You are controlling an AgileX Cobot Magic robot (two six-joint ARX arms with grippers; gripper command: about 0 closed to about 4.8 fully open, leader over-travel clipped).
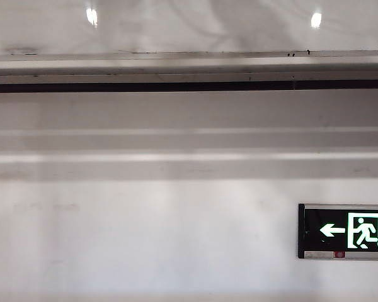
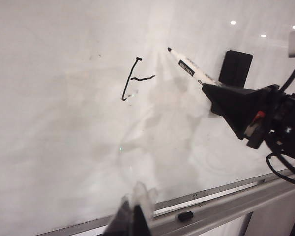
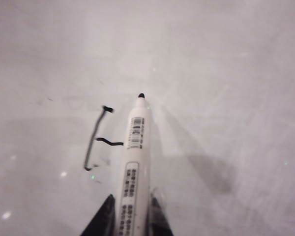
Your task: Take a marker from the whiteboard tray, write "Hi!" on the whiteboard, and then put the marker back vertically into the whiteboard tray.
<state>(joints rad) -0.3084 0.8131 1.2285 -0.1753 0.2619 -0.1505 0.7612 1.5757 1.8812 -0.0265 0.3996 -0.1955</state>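
Meanwhile, the right gripper (image 3: 130, 216) was clamped on the marker (image 3: 133, 167), its bare black tip just off the whiteboard (image 2: 64, 147), beside a tall black stroke (image 2: 130, 78) with a short crossbar (an unfinished letter). Its loose black cap (image 2: 185, 215) lay in the whiteboard tray (image 2: 221, 209) below. The left gripper (image 2: 132, 216) sat low near that tray; its jaws were closed.
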